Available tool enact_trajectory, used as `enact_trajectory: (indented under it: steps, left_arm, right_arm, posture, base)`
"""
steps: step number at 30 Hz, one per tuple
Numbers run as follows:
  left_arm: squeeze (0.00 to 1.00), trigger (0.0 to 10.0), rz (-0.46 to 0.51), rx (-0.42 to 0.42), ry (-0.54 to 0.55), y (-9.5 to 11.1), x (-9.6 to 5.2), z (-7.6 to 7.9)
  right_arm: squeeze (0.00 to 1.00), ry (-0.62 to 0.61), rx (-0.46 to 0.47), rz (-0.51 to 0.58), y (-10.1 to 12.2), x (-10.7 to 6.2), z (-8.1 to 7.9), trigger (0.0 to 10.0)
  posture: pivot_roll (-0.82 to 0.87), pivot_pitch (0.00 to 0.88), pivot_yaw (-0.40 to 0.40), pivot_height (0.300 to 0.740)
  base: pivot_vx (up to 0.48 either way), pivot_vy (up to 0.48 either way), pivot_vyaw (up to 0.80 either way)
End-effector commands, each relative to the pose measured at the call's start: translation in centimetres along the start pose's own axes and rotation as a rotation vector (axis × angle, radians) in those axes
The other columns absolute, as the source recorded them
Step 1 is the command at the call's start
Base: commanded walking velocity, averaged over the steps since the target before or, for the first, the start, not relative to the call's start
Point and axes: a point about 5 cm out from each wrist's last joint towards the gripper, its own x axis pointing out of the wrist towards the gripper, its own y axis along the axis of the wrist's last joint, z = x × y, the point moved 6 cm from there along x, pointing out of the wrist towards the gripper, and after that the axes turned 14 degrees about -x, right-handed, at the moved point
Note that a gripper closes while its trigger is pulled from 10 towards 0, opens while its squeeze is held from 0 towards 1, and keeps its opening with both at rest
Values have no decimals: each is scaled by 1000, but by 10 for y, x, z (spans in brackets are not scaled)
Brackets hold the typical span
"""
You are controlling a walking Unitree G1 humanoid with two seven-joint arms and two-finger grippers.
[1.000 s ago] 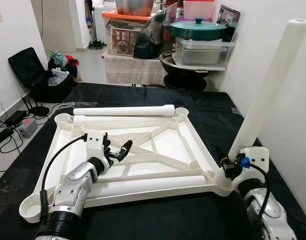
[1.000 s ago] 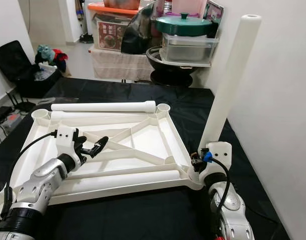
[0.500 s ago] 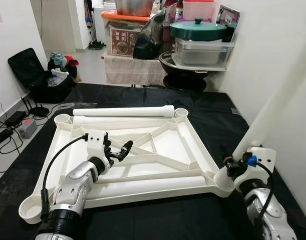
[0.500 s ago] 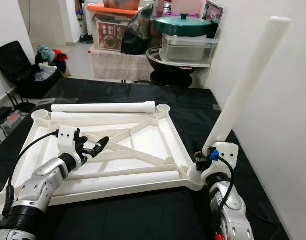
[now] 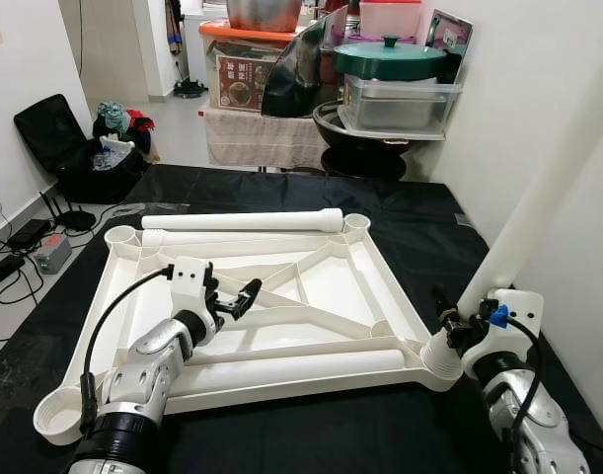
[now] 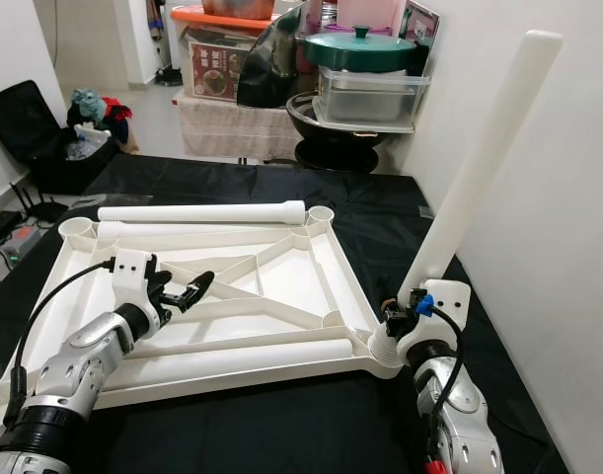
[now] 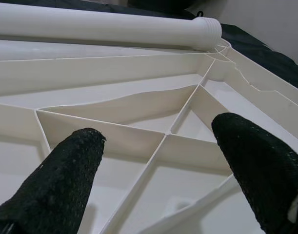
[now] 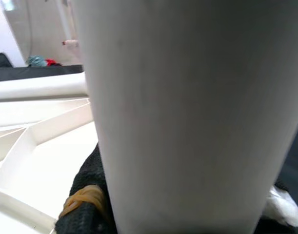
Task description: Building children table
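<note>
The white table top (image 5: 281,296) lies upside down on the black tablecloth. My right hand (image 6: 405,318) is clamped on a leg (image 6: 476,163), leaning in the corner hole (image 6: 385,346). I think I must stand it straight next; my left hand (image 5: 234,301) hangs apart over the ribs

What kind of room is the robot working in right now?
Probably a lived-in home room used for storage: a green lidded pot and clear plastic bin stacked at the back, a black bag of belongings, a power strip on the tiled floor.
</note>
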Motion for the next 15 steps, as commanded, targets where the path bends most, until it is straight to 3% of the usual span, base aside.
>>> enact_trajectory:
  steps: [1,3,9,10,11,12,15]
  left_arm:
    - [0,10000,5,26,4,5,1,-3]
    - [0,10000,4,29,4,5,1,-3]
    - [0,10000,5,30,3,6,1,-2]
    - [0,10000,5,31,3,6,1,-3]
    - [0,10000,5,31,4,6,1,-3]
    - [0,10000,4,31,5,6,1,-3]
    - [0,10000,3,32,6,6,1,-4]
  right_arm:
    - [0,103,59,-295,-73,-22,-26,0]
    - [0,140,51,-284,-71,-23,-34,0]
    - [0,131,45,-300,-74,-19,-34,0]
    - [0,122,48,-303,-74,-18,-33,1098]
    - [0,97,55,-305,-73,-16,-29,9255]
    - [0,65,60,-306,-73,-15,-25,10000]
    - [0,-36,62,-299,-69,-11,-7,10000]
  posture:
    - [-11,0,-15,740]
    - [-8,0,-15,740]
    - [-5,0,-14,740]
    - [-5,0,-14,740]
    - [-6,0,-12,740]
    - [-7,0,-14,740]
    - [-9,0,-14,740]
  base:
    - [0,0,0]
    - [0,0,0]
    - [0,0,0]
    - [0,0,0]
    - [0,0,0]
    - [0,0,0]
    - [0,0,0]
